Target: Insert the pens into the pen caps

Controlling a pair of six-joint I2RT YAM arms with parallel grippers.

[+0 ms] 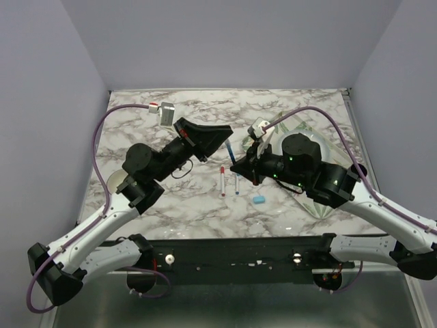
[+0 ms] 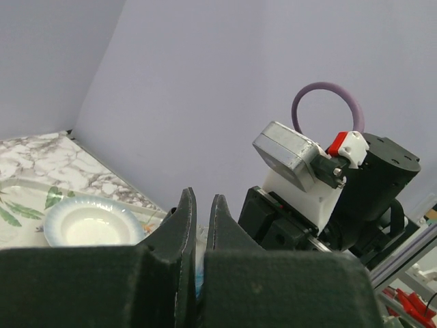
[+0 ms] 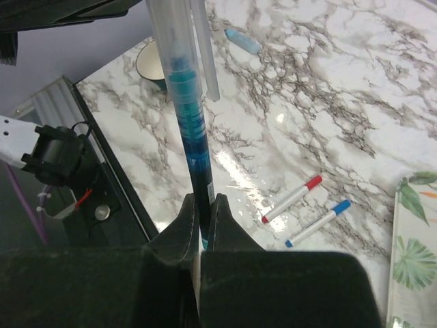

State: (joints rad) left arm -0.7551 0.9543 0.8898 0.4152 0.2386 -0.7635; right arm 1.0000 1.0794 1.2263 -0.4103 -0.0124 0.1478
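Nearest the arm bases, a light blue block (image 1: 259, 199) lies loose on the worktop (image 1: 171, 205). Just beyond it, a red-ended pen (image 1: 222, 181) and a blue-ended pen (image 1: 236, 183) lie side by side, neither gripped. Above them, the blue pen (image 3: 188, 109) is clamped near one end by the right hand (image 3: 203, 201). Its barrel is presented toward the left hand (image 2: 202, 198), judged to allow capping in the air. Left fingers are nearly together; a pale sliver is seen between them. Whether a cap is gripped cannot be told.
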